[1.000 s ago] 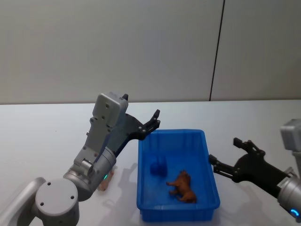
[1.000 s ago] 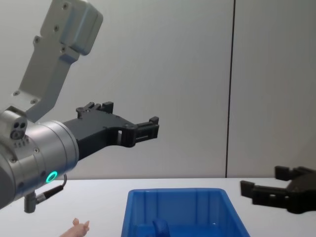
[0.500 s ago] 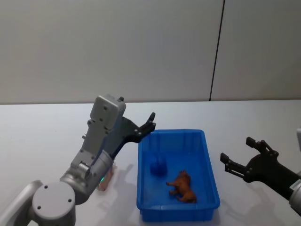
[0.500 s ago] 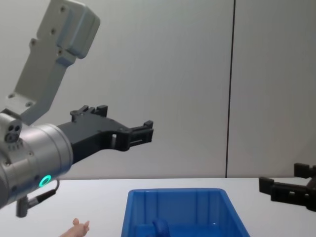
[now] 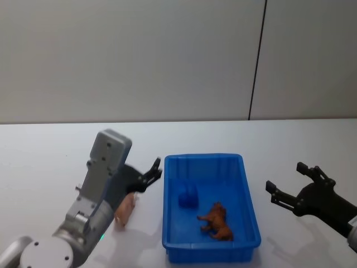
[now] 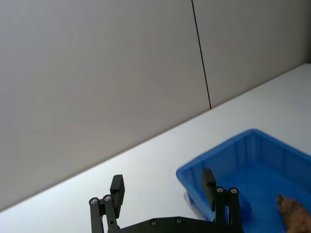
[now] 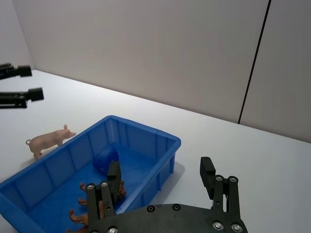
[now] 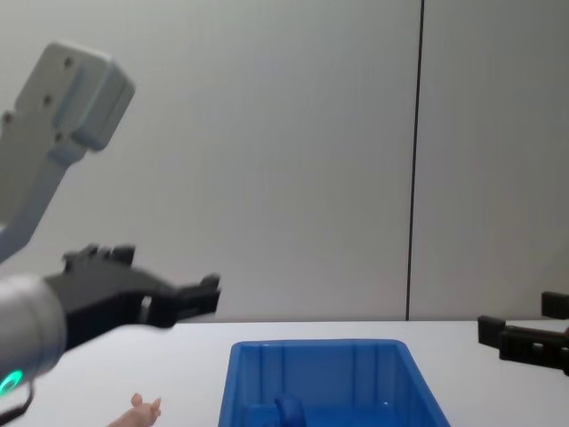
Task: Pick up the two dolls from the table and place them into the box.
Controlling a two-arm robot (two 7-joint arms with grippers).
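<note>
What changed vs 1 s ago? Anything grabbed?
Nothing grabbed. The left gripper dropped and pulled back from the far left corner of the bin to left of it, still well above the table, fingers open, empty. The right gripper backed off rightward, also open. Unchanged: brown doll in the bin, pink doll on the table left of it.

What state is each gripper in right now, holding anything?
Left gripper: open, empty, left of the box, near the pink doll.
Right gripper: open, empty, right of the box.
</note>
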